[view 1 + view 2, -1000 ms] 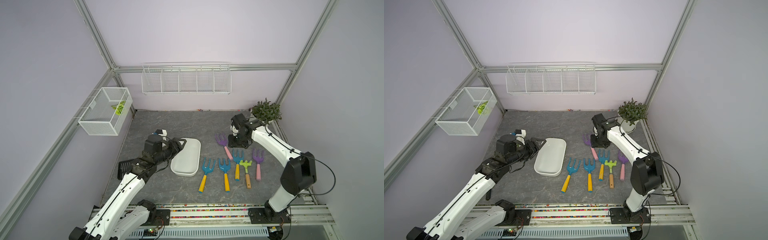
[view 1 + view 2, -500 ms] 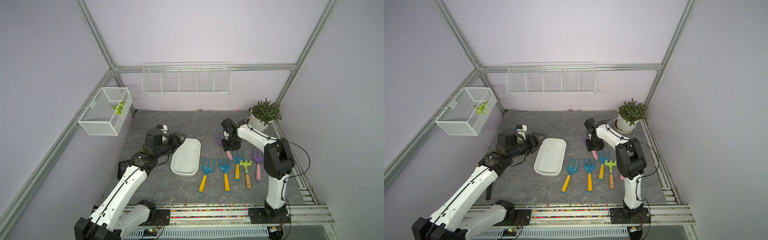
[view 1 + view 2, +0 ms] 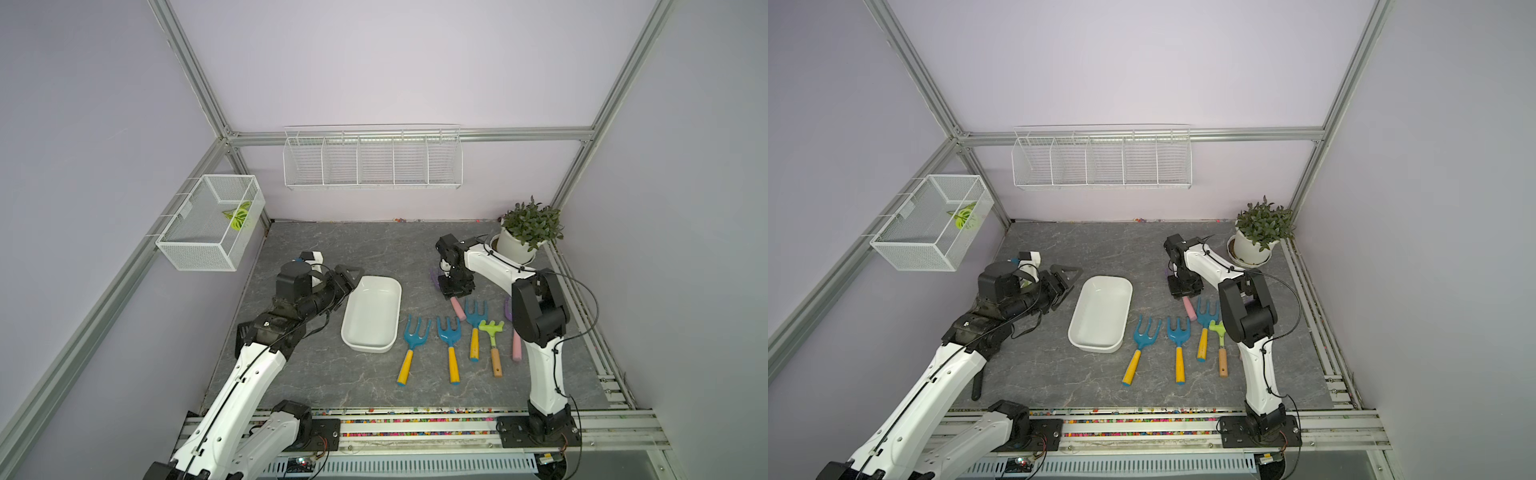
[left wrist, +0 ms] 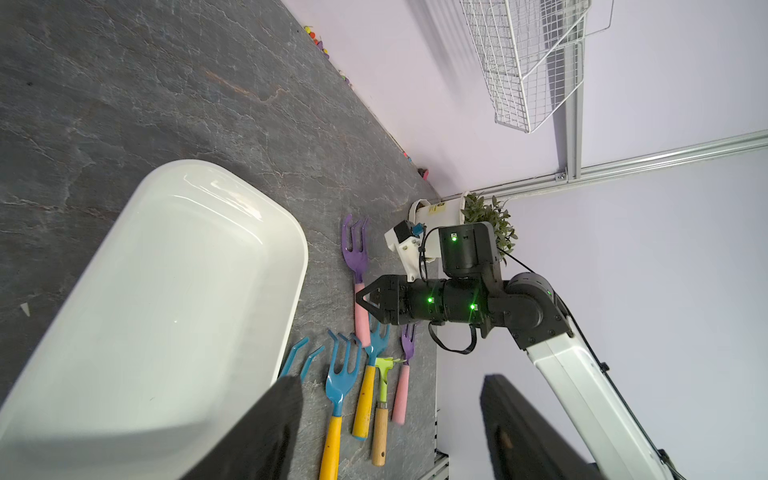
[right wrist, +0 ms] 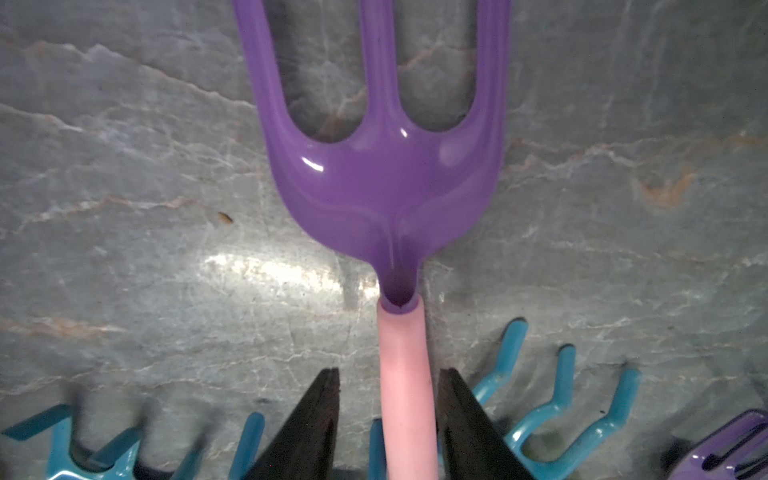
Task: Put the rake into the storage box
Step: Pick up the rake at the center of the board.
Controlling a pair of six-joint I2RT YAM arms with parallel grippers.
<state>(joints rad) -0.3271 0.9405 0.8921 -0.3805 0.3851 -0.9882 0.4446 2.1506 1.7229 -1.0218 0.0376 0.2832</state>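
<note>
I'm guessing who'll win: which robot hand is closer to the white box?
Left. The left gripper hovers open beside the storage box, at its far corner; the right gripper is farther off on its other side, straddling the purple rake by its pink handle.

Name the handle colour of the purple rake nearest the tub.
Pink handle, clearest in right wrist view.
</note>
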